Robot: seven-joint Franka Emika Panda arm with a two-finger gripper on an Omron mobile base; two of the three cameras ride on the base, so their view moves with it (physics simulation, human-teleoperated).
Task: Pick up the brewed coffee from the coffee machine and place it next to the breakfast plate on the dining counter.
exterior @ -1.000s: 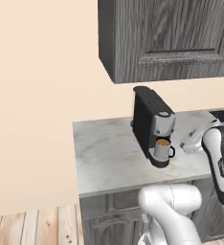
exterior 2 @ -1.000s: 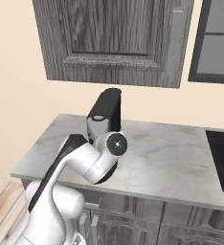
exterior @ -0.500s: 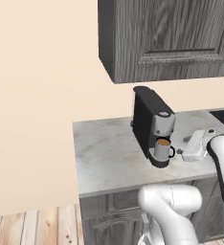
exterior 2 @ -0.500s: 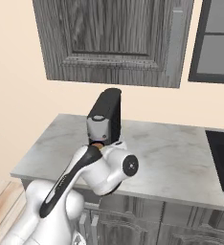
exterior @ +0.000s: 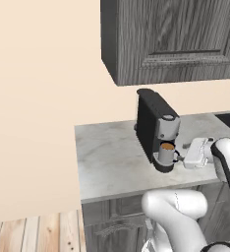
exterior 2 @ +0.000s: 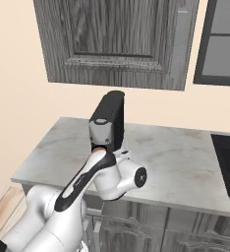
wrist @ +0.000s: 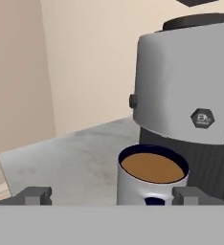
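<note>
brewed coffee [wrist: 152,179] brown-filled, under coffee machine [wrist: 190,100] brew head; claw [wrist: 111,196] spread wide, empty, just before mug.

From my feed: glossy white ceramic-looking mug [wrist: 150,189] with smooth brown coffee, coffee machine [exterior: 154,129] in satiny black plastic with a silvery brushed head, pale marbled stone counter [exterior: 109,165], rough-grained dark grey wood cabinets [exterior 2: 119,42], planky wood floor [exterior: 33,234] around 7 o'clock
</note>
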